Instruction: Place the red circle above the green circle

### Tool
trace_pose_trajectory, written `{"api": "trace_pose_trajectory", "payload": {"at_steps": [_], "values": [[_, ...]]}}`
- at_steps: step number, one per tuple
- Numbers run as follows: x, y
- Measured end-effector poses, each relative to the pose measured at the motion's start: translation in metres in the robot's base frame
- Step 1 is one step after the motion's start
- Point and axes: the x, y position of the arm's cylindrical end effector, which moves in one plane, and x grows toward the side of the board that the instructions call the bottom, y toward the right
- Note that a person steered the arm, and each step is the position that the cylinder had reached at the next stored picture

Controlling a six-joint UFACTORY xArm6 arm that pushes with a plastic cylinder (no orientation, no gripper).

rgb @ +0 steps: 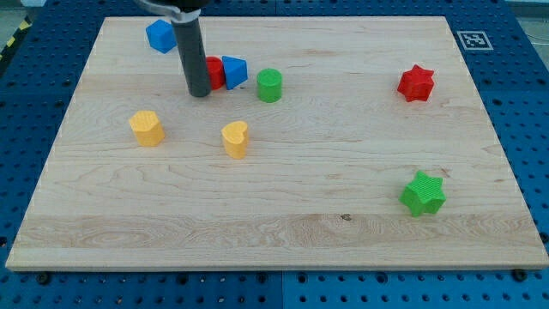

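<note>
The red circle (214, 72) sits near the view's top, left of centre, partly hidden by my rod. A blue triangle (234, 71) touches its right side. The green circle (269, 85) stands a little to the right of the blue triangle and slightly lower. My tip (200, 93) rests on the board just left of the red circle, touching or nearly touching it.
A blue block (160, 36) lies at the top left. Two yellow blocks (147, 128) (235, 138) sit left of centre. A red star (416, 83) is at the right, a green star (423, 193) at the lower right. The wooden board (274, 232) ends in blue table.
</note>
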Motion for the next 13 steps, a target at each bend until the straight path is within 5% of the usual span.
{"api": "trace_pose_trajectory", "payload": {"at_steps": [4,7,10,13], "values": [[-0.035,-0.036],[-0.095,0.070],[-0.041,0.045],[-0.042,0.128]]}}
